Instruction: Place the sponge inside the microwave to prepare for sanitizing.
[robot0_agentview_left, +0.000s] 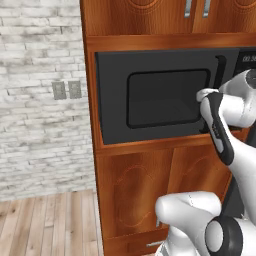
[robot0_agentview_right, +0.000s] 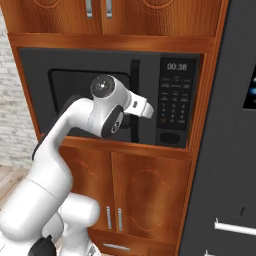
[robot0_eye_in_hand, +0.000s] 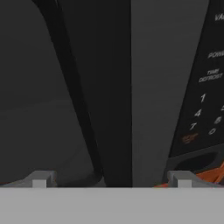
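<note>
Two light grey fingertips (robot0_eye_in_hand: 39, 179) of my gripper (robot0_eye_in_hand: 111, 180) stand spread wide, grasping nothing, straddling the vertical handle (robot0_eye_in_hand: 114, 87) at the right edge of the black built-in microwave's (robot0_agentview_left: 165, 95) shut door.

Black microwave (robot0_agentview_left: 160, 97) snug in the wooden cabinet (robot0_agentview_left: 135, 175) niche, door shut.

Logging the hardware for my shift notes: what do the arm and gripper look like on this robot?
The arm is glossy white, built of rounded segments with dark grey joint bands and a round grey cap at one joint. The gripper ends in two small grey, blocky fingertips. No cables are visible.
</note>
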